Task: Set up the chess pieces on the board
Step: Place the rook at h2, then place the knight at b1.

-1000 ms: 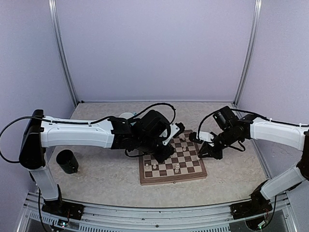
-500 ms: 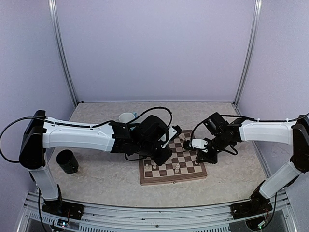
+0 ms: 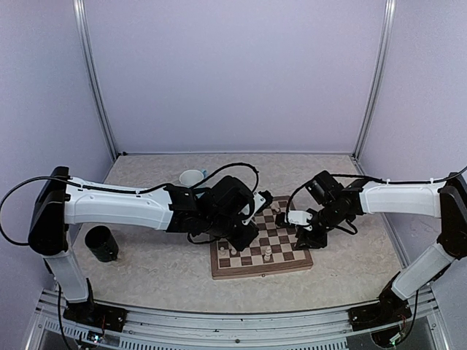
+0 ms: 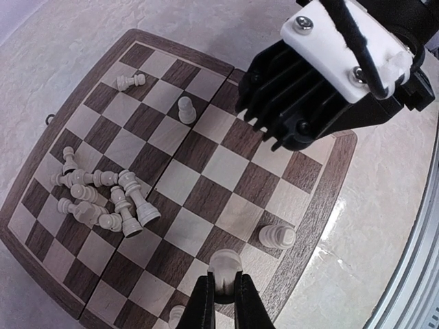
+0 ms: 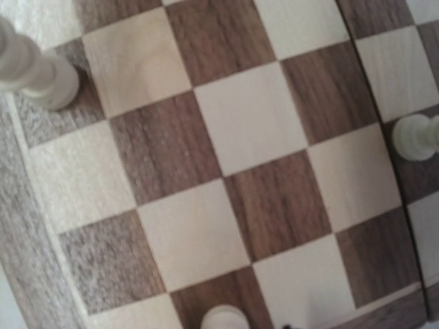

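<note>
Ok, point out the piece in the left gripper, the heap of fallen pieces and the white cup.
held piece [image 4: 225,264]: left wrist view, its round head.
heap of fallen pieces [image 4: 140,203]: left wrist view, one lying piece.
white cup [image 3: 191,177]: top external view, its open top.

Left gripper [image 4: 223,293] pinches a pale piece [image 4: 225,263] over the board [image 4: 226,164]; other pieces [image 4: 103,200] lie heaped.

board [image 4: 206,171] middle bare — heap of toppled pieces [image 4: 103,199] aside, right pincer [image 3: 303,238] above
</note>
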`<state>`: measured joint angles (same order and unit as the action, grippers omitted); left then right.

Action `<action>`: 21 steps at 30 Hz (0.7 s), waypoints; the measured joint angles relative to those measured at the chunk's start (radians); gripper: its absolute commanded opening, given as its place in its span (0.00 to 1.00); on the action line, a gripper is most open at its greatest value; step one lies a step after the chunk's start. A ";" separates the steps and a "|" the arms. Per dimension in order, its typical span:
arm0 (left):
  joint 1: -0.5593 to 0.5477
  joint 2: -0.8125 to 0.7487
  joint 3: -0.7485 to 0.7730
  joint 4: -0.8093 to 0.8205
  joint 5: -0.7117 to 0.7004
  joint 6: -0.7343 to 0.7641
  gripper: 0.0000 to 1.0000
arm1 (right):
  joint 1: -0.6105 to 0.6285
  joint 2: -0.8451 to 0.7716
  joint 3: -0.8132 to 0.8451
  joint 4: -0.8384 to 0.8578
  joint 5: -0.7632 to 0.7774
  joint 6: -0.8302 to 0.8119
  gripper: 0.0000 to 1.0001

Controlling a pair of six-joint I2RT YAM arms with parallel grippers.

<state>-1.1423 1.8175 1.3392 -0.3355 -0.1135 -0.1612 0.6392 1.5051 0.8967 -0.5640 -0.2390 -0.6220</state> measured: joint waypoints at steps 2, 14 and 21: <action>0.000 -0.007 0.000 -0.005 0.001 0.000 0.00 | 0.000 -0.003 0.002 -0.004 -0.002 0.005 0.45; -0.005 -0.185 -0.114 -0.185 0.096 -0.008 0.00 | -0.159 -0.222 -0.043 0.118 -0.144 0.037 0.51; -0.005 -0.156 -0.134 -0.223 0.125 0.005 0.00 | -0.184 -0.238 -0.088 0.212 -0.153 0.059 0.52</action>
<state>-1.1477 1.6611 1.2049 -0.5583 0.0113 -0.1562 0.4549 1.2667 0.8089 -0.3519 -0.3920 -0.5629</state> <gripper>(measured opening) 0.087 0.518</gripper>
